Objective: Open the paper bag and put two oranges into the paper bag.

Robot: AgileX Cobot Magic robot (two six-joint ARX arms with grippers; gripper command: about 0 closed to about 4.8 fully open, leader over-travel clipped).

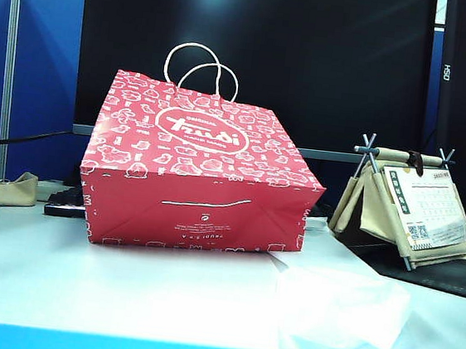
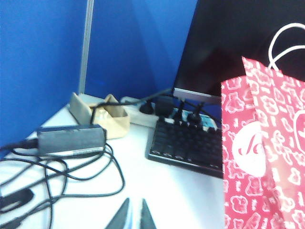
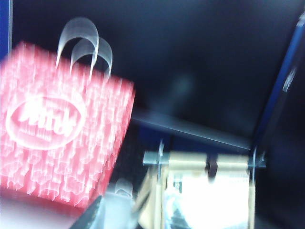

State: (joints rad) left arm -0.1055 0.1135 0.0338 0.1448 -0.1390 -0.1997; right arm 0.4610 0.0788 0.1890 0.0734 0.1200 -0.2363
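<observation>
The red paper bag (image 1: pixel 201 163) with white animal outlines leans back on the white table, its folded bottom facing the exterior camera and its white cord handles (image 1: pixel 201 69) up at the far edge. The oranges are out of view. Neither arm shows in the exterior view. My left gripper (image 2: pixel 134 214) hovers over bare table beside the bag (image 2: pixel 257 157), its tips close together with nothing between them. The right wrist view is motion-blurred: the bag (image 3: pixel 57 138) shows ahead, and of my right gripper (image 3: pixel 114 212) only one dark finger (image 3: pixel 93 213) is clear, with a pale blur beside it.
A thin translucent plastic sheet (image 1: pixel 336 302) lies at the bag's right front. A desk calendar on a cloth stand (image 1: pixel 409 205) is at the right. Left of the bag are a keyboard (image 2: pixel 186 143), a power brick (image 2: pixel 71 139) and loose cables (image 2: pixel 57 186). A dark monitor stands behind.
</observation>
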